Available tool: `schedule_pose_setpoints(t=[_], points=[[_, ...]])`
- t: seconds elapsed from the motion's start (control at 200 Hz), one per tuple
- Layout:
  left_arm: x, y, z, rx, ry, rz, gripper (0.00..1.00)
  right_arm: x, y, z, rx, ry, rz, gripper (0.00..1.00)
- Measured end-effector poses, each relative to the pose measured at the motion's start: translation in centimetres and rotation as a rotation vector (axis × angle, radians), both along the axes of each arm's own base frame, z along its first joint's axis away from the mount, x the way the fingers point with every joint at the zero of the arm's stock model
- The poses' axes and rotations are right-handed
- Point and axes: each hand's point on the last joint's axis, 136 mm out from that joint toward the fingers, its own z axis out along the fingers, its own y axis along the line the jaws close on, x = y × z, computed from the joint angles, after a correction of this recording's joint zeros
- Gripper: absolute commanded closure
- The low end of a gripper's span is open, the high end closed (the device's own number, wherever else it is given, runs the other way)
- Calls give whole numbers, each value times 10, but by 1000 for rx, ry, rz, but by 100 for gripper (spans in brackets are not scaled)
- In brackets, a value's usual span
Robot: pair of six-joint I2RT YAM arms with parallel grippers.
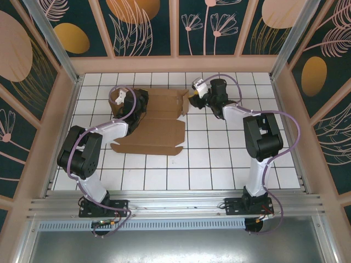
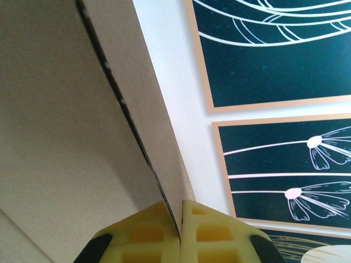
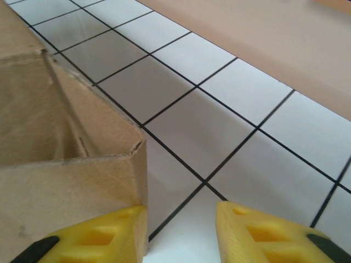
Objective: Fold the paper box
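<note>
Left end effector (image 2: 181, 212) pinches paper box (image 2: 66, 131) wall; right end effector (image 3: 181, 222) open beside corner.

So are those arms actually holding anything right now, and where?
The left gripper pinches a raised flap edge of the paper box. The right gripper is open beside a box corner, holding nothing.

Words and numbers: none can be read.
Paper box (image 1: 159, 137): plain brown, no print to read.
Far wall (image 1: 137, 33): drawn plants and round shapes, no letters.
Table (image 1: 208, 164): white squares with dark lines, no numbers.
</note>
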Motion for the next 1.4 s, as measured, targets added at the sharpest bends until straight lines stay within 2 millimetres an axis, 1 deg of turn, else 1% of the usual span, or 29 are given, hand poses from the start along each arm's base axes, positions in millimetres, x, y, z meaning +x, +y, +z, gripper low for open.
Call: schedule_pose_setpoints(t=[0.055,0.145,0.185,0.2,0.305,0.33,0.345,0.365,0.38,0.42,0.48,0.51,0.57,0.641,0.726,0.796,0.866,0.966,1.016,1.066,1.101,1.161,1.171,1.246,1.376,1.401], points=[[0,1,0,1,0,3,100,-2,2,0,6,4,12,63],[0,2,0,2,1,6,100,-6,1,-4,14,-5,17,56],[0,2,0,2,1,6,100,-11,-1,-6,20,-5,12,51],[0,1,0,2,1,5,100,-14,-2,-7,23,-3,9,47],[0,-1,0,1,2,-2,100,-34,-9,-5,38,-4,0,38],[-1,-1,0,1,2,-5,100,-38,-10,-1,46,-10,-1,33],[-1,-1,0,1,2,-5,100,-41,-11,3,49,-20,2,31],[-1,-2,0,0,2,-6,100,-44,-12,7,56,-24,-1,23],[-1,-2,0,0,2,-7,100,-46,-12,10,57,-36,5,21],[-1,-2,0,0,2,-8,100,-52,-12,21,72,-57,16,19],[-1,-2,0,0,2,-8,100,-56,-11,39,91,-97,29,18],[-1,-3,0,0,2,-9,100,-56,-10,47,101,-121,35,18],[-1,-3,0,-1,2,-11,100,-54,-9,56,103,-146,41,19],[-1,-3,0,-1,2,-11,100,-47,-6,57,91,-146,47,20],[-2,-3,1,0,2,-12,100,-29,0,57,74,-141,56,24],[-2,-3,1,3,2,-12,100,-17,5,51,53,-130,67,29],[-3,-3,2,4,5,-16,100,-12,7,42,26,-116,77,36],[-4,-4,2,7,9,-21,100,-11,6,34,-16,-101,92,44],[-5,-5,2,7,9,-22,100,-13,3,28,-40,-86,96,47],[-5,-5,3,7,8,-25,100,-14,0,23,-67,-83,105,52],[-5,-5,3,7,8,-25,100,-14,-3,19,-83,-78,109,58],[-5,-5,2,7,10,-27,100,-14,-9,15,-109,-71,112,65],[-5,-5,2,7,11,-28,100,-14,-10,14,-114,-70,114,68],[-6,-5,1,7,12,-30,100,-12,-15,13,-138,-63,118,79],[-7,-6,0,7,11,-32,100,-6,-16,18,-165,-82,134,83],[-7,-6,0,7,10,-33,100,-6,-16,18,-171,-83,139,86]])
